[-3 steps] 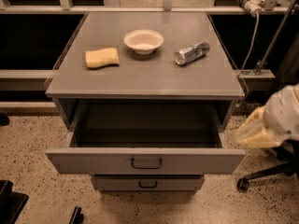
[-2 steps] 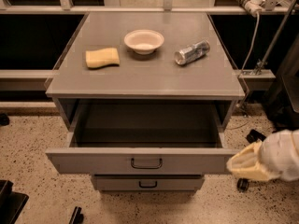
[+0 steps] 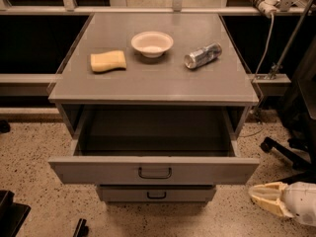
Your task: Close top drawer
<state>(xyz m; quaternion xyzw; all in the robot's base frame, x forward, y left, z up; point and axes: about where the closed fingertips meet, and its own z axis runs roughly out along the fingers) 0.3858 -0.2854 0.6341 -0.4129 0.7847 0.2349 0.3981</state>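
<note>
**A:** Where do things stand?

**B:** The drawer (image 3: 154, 171) hangs open under the desk (image 3: 153, 83). My pincer (image 3: 254, 195) sits low at four o'clock, beside the drawer's right corner. It is shut.

**A:** What's the risk?

**B:** If I push at that corner, I think the drawer skews and jams.

No text, label, brand or number can be read anywhere. The can (image 3: 203, 56) lying on the desk (image 3: 148, 85) in the upper right shows no legible print. The top drawer (image 3: 98, 171) front at centre is plain. The gripper (image 3: 254, 196), in the lower right of the frame beside that drawer's corner, bears no readable marking.
</note>
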